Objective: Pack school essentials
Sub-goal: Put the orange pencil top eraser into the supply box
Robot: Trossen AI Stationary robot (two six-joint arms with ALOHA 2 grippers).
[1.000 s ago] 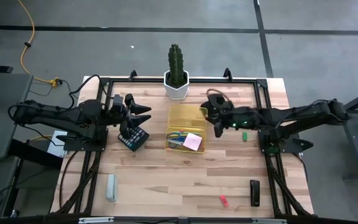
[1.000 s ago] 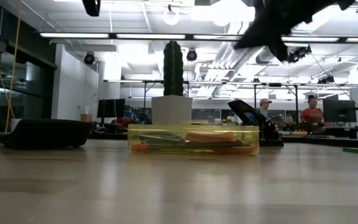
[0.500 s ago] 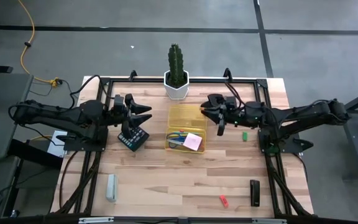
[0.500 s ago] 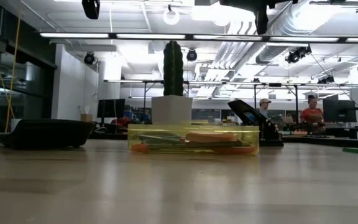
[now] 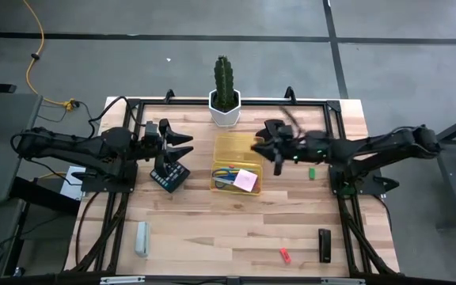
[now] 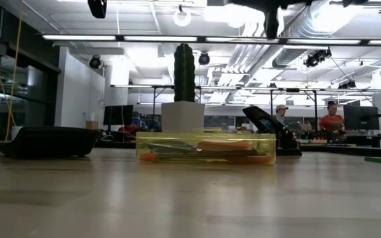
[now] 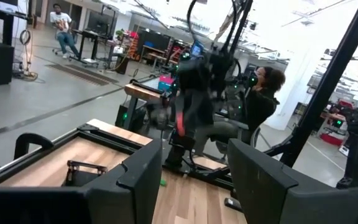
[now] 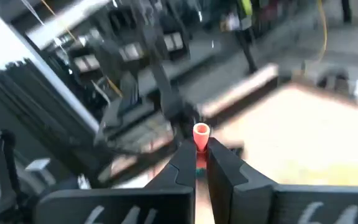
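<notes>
A clear yellow box point(image 5: 236, 158) lies mid-table and holds scissors and a pink sticky-note pad point(image 5: 246, 180); it also shows in the low view point(image 6: 206, 147). My right gripper point(image 5: 261, 145) hovers at the box's right far corner, high above the table. It is shut on a thin pencil whose pink eraser end point(image 8: 201, 130) sticks out past the fingertips. My left gripper point(image 5: 172, 141) is open and empty, left of the box, above a dark calculator point(image 5: 170, 176). A small green piece point(image 5: 310, 172) and a red piece point(image 5: 285, 255) lie flat on the table. My right gripper pinches the pencil between its two fingers point(image 8: 219, 165), just below the eraser end point(image 8: 201, 138). The eraser end stands out beyond the fingertips. The rest of the pencil is hidden by the fingers. The pencil is lifted clear of the table and the box.
A green cactus in a white pot point(image 5: 224, 99) stands at the far edge behind the box. A grey-white block point(image 5: 141, 237) lies near left and a black piece point(image 5: 324, 244) near right. People sit in the room beyond the table.
My right gripper has gone up beside the box, leaving the top of the low view, and has tipped from slanting down to about level. It stays shut on the pencil, which has swung with it.
</notes>
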